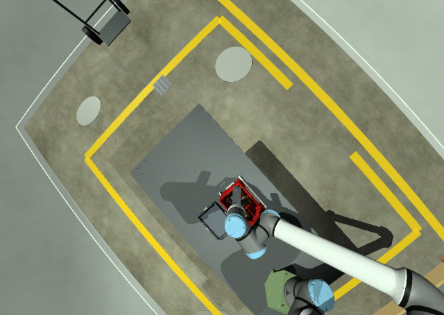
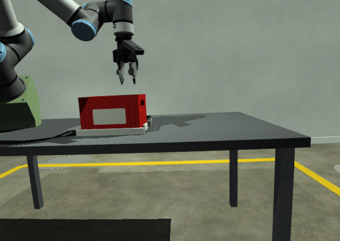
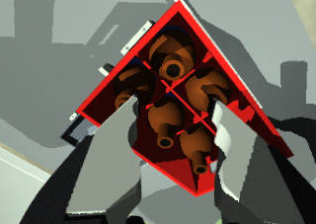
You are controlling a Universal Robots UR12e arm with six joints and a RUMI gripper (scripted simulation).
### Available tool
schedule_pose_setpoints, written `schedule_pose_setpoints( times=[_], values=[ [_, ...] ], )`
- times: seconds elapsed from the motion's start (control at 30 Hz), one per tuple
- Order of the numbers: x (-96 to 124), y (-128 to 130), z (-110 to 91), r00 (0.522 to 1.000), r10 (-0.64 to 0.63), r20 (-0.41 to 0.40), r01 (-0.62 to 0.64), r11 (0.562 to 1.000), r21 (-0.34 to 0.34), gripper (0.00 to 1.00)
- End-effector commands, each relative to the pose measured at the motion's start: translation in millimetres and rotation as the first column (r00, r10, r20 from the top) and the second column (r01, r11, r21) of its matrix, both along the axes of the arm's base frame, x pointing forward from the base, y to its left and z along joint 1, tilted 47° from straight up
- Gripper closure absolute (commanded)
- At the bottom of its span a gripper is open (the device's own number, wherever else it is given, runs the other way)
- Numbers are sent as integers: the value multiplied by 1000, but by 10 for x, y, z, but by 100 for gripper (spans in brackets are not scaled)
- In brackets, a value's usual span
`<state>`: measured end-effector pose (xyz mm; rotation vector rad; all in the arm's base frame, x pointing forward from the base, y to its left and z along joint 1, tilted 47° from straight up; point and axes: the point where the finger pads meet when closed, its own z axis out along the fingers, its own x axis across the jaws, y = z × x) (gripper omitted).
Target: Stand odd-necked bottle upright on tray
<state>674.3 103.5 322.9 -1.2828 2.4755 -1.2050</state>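
The red crate [image 1: 254,218] [image 2: 141,118] [image 3: 184,175] stands on the table with several brown bottles in its compartments. In the wrist view, one bottle [image 3: 165,115] shows its neck between the fingers, with another bottle [image 3: 173,53] at the far corner. The left bottle [image 3: 133,81] and right bottle [image 3: 204,88] have their necks partly behind the fingertips; a near bottle [image 3: 195,145] leans into view. A neck difference is not clear. My gripper [image 2: 128,82] [image 3: 174,98] is partly open, empty, pointing down above the crate. The dark-rimmed tray [image 1: 215,220] [image 3: 85,130] lies beside the crate, bearing no bottle.
White low strips [image 2: 109,131] [image 3: 136,38] run along the crate's foot. The green arm base [image 1: 276,290] [image 2: 16,114] stands on the same table [image 1: 193,143] [image 2: 219,128]. The arm covers part of the crate and tray from above. A hand truck [image 1: 114,28] stands far off.
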Motion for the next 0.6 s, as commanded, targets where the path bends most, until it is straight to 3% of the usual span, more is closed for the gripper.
schedule_pose_setpoints(
  times=[0.0, 0.57],
  values=[
    [1, 4, 6, 1000, 0, 1, 0, 1000, 0, 62],
    [10, -8, -7, 1000, 0, 1, 0, 1000, 0, 62]
  ],
)
